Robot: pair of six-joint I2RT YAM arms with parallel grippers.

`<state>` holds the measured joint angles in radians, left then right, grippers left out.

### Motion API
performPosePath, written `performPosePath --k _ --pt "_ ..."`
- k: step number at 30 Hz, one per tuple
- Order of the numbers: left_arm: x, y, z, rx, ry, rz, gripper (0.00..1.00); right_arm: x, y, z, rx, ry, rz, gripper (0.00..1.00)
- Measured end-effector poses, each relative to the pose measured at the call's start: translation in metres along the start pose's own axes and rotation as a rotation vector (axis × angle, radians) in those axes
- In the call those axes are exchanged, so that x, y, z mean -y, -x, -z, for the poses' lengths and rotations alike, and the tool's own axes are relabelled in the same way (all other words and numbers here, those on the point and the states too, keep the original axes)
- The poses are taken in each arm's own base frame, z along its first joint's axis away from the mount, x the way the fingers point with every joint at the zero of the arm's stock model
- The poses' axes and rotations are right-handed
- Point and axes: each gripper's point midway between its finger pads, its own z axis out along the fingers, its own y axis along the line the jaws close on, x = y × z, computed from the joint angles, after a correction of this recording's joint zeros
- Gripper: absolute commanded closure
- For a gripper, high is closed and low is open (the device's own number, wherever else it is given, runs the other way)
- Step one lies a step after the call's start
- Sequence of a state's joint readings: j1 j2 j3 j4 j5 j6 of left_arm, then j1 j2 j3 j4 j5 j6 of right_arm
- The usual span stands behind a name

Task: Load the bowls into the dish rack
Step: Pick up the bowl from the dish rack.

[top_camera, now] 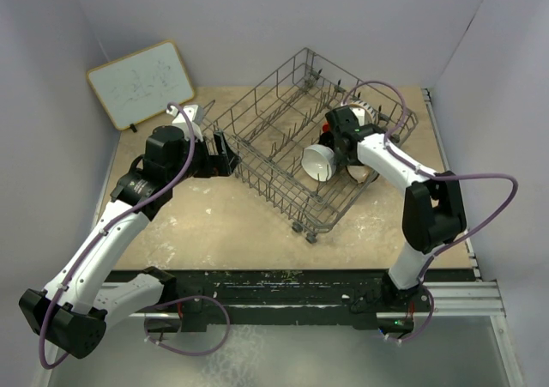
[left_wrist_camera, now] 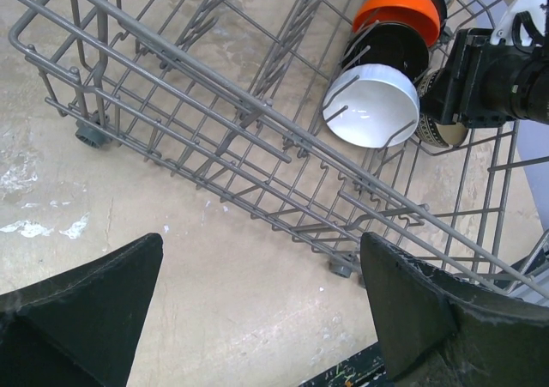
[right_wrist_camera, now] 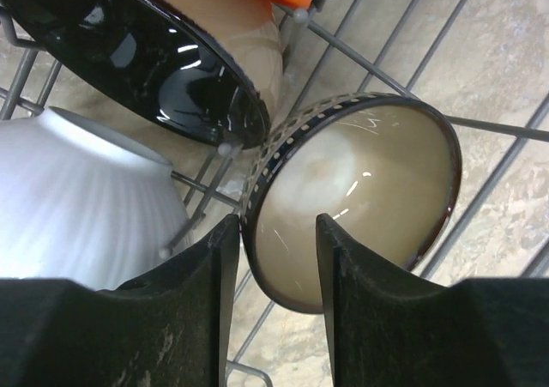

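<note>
Brown bowl (right_wrist_camera: pixel 369 172) base hidden; bowl on edge, mouth camera-facing. Right pincer (right_wrist_camera: pixel 274 224) part-open astride rim; left pincer (left_wrist_camera: pixel 262 241) wide open, empty.

A white board (top_camera: pixel 141 82) with a pale wooden frame and faint scribbles sits well beyond the left gripper (top_camera: pixel 221 151) and off to its left, by the corner of the lilac-grey walls (top_camera: pixel 51 27). Under the gripper spreads a mottled beige table (top_camera: pixel 214 224) — white smudges (left_wrist_camera: pixel 39 228) mark it just ahead, towards its left side
</note>
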<state>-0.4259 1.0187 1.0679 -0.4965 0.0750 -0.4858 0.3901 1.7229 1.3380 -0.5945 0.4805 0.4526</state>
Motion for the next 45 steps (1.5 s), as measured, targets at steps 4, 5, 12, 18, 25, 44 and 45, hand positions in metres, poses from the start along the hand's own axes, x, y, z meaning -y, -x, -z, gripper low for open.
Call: performPosePath --k 4,5,12,18,25,44,45 --pt "-0.001 0.000 0.000 0.000 0.004 0.000 0.00 -0.004 -0.002 -0.010 -0.007 -0.002 0.012 0.69" --pt "-0.001 0.000 0.000 -0.001 0.005 0.000 0.00 -0.004 -0.002 -0.011 -0.006 -0.002 0.013 0.72" --pt "-0.002 -0.001 0.000 -0.004 0.011 0.001 0.00 -0.008 -0.002 -0.014 0.001 0.006 0.019 0.96" --pt "-0.005 -0.003 0.001 -0.009 0.026 0.001 0.00 -0.008 -0.004 -0.015 0.002 0.011 0.020 1.00" --pt "-0.008 -0.006 0.003 -0.018 0.043 0.002 0.00 -0.006 0.008 0.011 0.040 0.065 -0.014 1.00" --pt "-0.006 0.012 0.021 0.032 0.060 -0.009 0.00 -0.004 0.100 0.170 0.404 0.467 -0.137 1.00" --pt "-0.006 0.012 0.022 0.033 0.062 -0.009 0.00 -0.008 0.102 0.175 0.413 0.499 -0.137 1.00"
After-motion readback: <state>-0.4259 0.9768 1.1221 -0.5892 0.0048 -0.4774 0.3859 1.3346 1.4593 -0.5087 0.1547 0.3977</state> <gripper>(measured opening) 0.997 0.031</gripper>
